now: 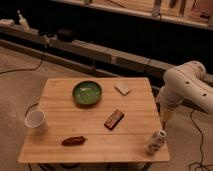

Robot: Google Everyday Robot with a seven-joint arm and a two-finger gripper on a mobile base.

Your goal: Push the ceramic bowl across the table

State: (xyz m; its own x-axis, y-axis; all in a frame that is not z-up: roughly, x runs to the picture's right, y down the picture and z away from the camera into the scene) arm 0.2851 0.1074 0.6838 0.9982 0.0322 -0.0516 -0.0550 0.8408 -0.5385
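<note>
Ceramic bowl [87,93] untouched, gripper [165,119] off the right edge of the table [95,145].
We see the ceramic bowl upright on the table's far half, left of centre. The gripper hangs just beside the right edge, jaws apart, gripping nothing, well apart from the bowl.

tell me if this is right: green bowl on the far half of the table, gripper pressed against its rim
Not quite. The ceramic bowl is on the far half of the table, but the gripper is not against its rim: the camera view shows it hanging beside the table's right edge, well apart from the bowl.
</note>
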